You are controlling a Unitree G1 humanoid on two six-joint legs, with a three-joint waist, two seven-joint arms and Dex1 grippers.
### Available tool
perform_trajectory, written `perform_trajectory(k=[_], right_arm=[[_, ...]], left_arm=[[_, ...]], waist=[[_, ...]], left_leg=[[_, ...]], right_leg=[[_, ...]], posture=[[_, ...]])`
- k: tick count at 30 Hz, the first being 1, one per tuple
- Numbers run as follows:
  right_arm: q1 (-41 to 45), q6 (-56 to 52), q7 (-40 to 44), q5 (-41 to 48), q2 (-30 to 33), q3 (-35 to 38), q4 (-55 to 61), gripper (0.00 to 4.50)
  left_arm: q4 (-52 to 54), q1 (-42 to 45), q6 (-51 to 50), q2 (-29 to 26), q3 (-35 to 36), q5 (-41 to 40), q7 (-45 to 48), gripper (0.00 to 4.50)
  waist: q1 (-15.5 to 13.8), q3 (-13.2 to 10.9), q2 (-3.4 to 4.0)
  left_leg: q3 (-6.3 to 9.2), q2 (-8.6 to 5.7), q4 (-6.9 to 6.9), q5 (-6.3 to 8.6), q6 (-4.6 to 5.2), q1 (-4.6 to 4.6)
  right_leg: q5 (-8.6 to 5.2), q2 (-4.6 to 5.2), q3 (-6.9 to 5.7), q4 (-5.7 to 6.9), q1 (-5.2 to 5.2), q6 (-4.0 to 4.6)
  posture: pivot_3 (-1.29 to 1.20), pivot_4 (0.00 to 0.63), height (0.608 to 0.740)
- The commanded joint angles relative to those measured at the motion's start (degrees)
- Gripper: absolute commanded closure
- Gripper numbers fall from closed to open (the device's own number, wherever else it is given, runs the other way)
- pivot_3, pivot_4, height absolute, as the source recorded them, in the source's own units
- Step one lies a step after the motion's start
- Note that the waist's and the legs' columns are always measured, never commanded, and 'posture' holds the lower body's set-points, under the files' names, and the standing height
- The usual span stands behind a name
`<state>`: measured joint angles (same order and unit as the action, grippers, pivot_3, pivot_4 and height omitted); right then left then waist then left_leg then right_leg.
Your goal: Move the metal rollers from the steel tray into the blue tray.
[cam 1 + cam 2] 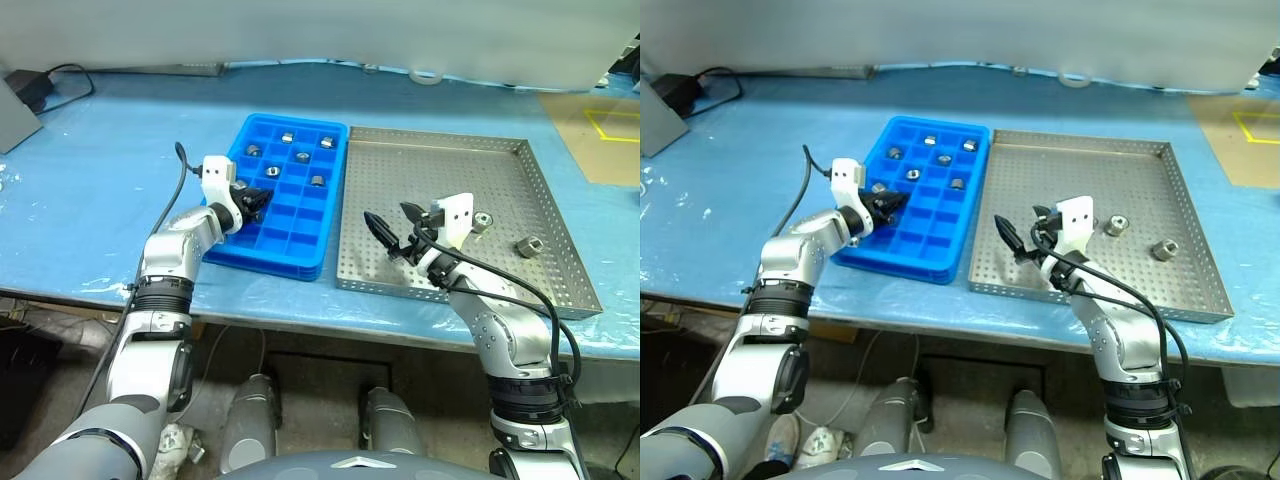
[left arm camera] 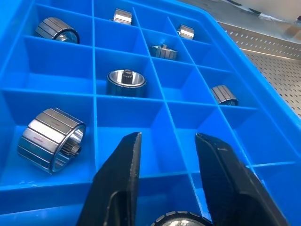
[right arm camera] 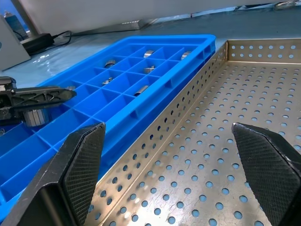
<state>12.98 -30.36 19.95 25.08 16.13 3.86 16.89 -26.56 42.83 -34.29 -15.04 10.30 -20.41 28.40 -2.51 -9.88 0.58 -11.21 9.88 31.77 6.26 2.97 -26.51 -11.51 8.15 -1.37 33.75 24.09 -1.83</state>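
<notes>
Rollers point(image 1: 528, 246) in steel tray point(image 1: 560, 270); left pincer point(image 2: 167, 155) parted.

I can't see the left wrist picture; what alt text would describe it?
Two black fingers of the left gripper stand apart over the blue tray, whose square compartments hold seven silvery metal rollers, one per compartment. Part of another roller sits low between the fingers, and the perforated steel tray lies beyond.

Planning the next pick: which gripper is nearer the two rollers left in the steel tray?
Right. The right gripper hovers over the steel tray, just left of the two rollers; the left gripper is over the blue tray.
</notes>
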Motion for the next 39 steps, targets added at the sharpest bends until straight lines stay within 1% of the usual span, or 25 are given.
perform_trajectory(k=[1,3,6,8,9,10,11,13,16,18,20,25,29,32,36,39], right_arm=[[0.8,1.1,0.4,0.2,-0.3,0.1,1.6,0.00],[1.1,1.1,0.4,0.0,-0.7,-0.2,1.5,0.00],[2.0,1.0,0.4,0.0,-1.4,-0.8,1.2,0.00],[3.4,0.2,0.8,1.8,-3.4,-1.5,1.3,0.00],[4.3,-0.6,0.8,3.8,-5.1,-1.4,1.4,0.00],[5.8,-2.7,0.0,8.3,-8.2,0.0,1.3,0.00],[7.7,-4.7,-1.6,12.4,-11.4,1.5,0.4,0.00],[11.5,-9.3,-5.3,16.7,-16.1,3.1,-2.6,0.00],[14.6,-13.9,-8.1,20.7,-19.5,4.3,-5.7,0.00],[17.5,-15.9,-11.7,26.2,-22.9,7.8,-9.3,0.00],[19.0,-16.5,-12.8,27.3,-23.7,9.0,-11.3,0.00],[19.8,-17.4,-14.2,31.5,-24.3,11.1,-11.9,0.00],[20.5,-16.8,-17.3,37.6,-26.3,14.2,-13.0,0.00],[20.4,-16.7,-19.0,39.9,-26.1,14.5,-13.5,0.00],[20.7,-16.9,-20.4,42.7,-26.2,14.1,-14.7,0.00],[20.9,-17.2,-21.4,44.0,-26.1,13.2,-15.3,0.00]], left_arm=[[-1.5,3.8,-2.6,0.4,4.9,-4.8,-0.8,2.49],[-2.7,4.8,-2.3,-0.1,5.1,-4.8,-0.4,2.49],[-5.4,7.1,-4.5,0.4,8.9,-7.7,-3.0,2.49],[-6.6,8.6,-6.8,1.1,11.6,-10.5,-4.2,2.49],[-7.0,9.3,-8.0,1.5,12.7,-11.9,-4.6,2.49],[-7.3,9.9,-9.6,2.2,13.6,-13.4,-4.9,2.49],[-7.6,10.5,-11.4,3.1,14.3,-14.8,-5.2,2.49],[-7.6,11.5,-15.1,5.0,16.7,-18.5,-6.2,2.49],[-6.2,11.9,-18.9,7.0,18.5,-22.4,-7.1,2.49],[-4.6,11.6,-19.6,8.9,18.0,-23.8,-6.8,2.49],[-3.9,11.5,-19.7,10.6,18.7,-25.6,-7.3,2.49],[-2.3,11.3,-21.1,13.3,22.3,-31.5,-10.0,2.49],[-0.8,9.7,-21.9,14.0,21.0,-32.7,-9.6,2.49],[-1.9,10.3,-21.7,13.9,22.5,-34.6,-10.5,2.49],[-2.5,10.4,-21.4,13.8,21.8,-34.6,-10.4,2.49],[-3.4,10.9,-20.4,14.1,22.5,-35.3,-11.1,2.49]], waist=[[0.0,0.0,0.00],[0.0,0.0,0.00],[0.1,0.0,-0.01],[0.1,0.0,-0.01],[0.1,0.0,0.00],[0.1,0.0,-0.01],[0.1,0.0,-0.01],[0.0,0.0,-0.01],[-0.2,0.0,-0.04],[-0.3,0.0,-0.06],[-0.5,0.0,-0.06],[-0.8,0.0,-0.06],[-0.9,0.0,-0.07],[-1.0,0.0,-0.07],[-1.4,0.0,-0.08],[-1.4,0.0,-0.08]], left_leg=[[0.00,0.00,0.00,0.00,0.00,0.00],[0.00,0.00,0.00,0.00,0.00,0.00],[-0.01,-0.01,0.00,0.00,0.00,0.00],[-0.01,0.00,0.00,-0.01,0.00,0.00],[-0.01,0.01,0.00,-0.02,-0.02,0.00],[-0.01,0.02,0.00,-0.02,-0.02,0.00],[-0.01,0.03,-0.01,-0.02,-0.03,0.00],[-0.02,0.02,-0.02,-0.03,-0.03,-0.01],[-0.03,-0.05,-0.02,-0.04,-0.02,-0.02],[-0.04,-0.07,-0.09,-0.04,-0.02,-0.03],[-0.04,-0.06,-0.15,-0.07,-0.08,-0.05],[-0.03,-0.04,-0.37,-0.22,-0.31,-0.04],[0.01,0.02,-0.61,-0.50,-0.73,-0.02],[0.02,0.02,-0.65,-0.52,-0.76,-0.01],[0.02,0.01,-0.65,-0.55,-0.81,-0.01],[0.03,0.00,-0.65,-0.56,-0.83,-0.01]], right_leg=[[0.00,0.00,0.00,0.00,0.00,0.00],[0.00,0.00,0.00,0.00,0.01,0.01],[0.00,0.00,0.00,0.00,0.01,0.01],[0.01,-0.01,-0.01,0.01,0.02,0.01],[0.01,-0.01,-0.01,0.04,0.05,0.01],[0.01,-0.02,-0.01,0.04,0.05,0.01],[0.01,-0.02,-0.01,0.05,0.06,0.02],[0.02,-0.02,-0.01,0.08,0.10,0.04],[0.05,0.00,-0.06,0.05,0.07,0.09],[0.05,-0.01,-0.07,0.01,0.08,0.09],[0.05,0.01,-0.07,0.01,0.11,0.09],[0.06,0.00,-0.08,-0.01,0.17,0.06],[0.07,-0.07,-0.08,0.00,0.26,0.05],[0.07,-0.10,-0.09,-0.01,0.26,0.03],[0.08,-0.10,-0.10,-0.01,0.27,0.01],[0.09,-0.09,-0.11,-0.01,0.26,-0.01]], posture=[[-0.13,0.150,0.740],[-0.13,0.150,0.740],[-0.13,0.150,0.740],[-0.13,0.150,0.740],[-0.13,0.150,0.740],[-0.13,0.150,0.740],[-0.13,0.150,0.740],[-0.11,0.150,0.740],[-0.09,0.150,0.740],[-0.09,0.150,0.740],[-0.08,0.150,0.740],[-0.09,0.150,0.740],[-0.10,0.150,0.740],[-0.10,0.150,0.740],[-0.10,0.150,0.740],[-0.11,0.150,0.740]])
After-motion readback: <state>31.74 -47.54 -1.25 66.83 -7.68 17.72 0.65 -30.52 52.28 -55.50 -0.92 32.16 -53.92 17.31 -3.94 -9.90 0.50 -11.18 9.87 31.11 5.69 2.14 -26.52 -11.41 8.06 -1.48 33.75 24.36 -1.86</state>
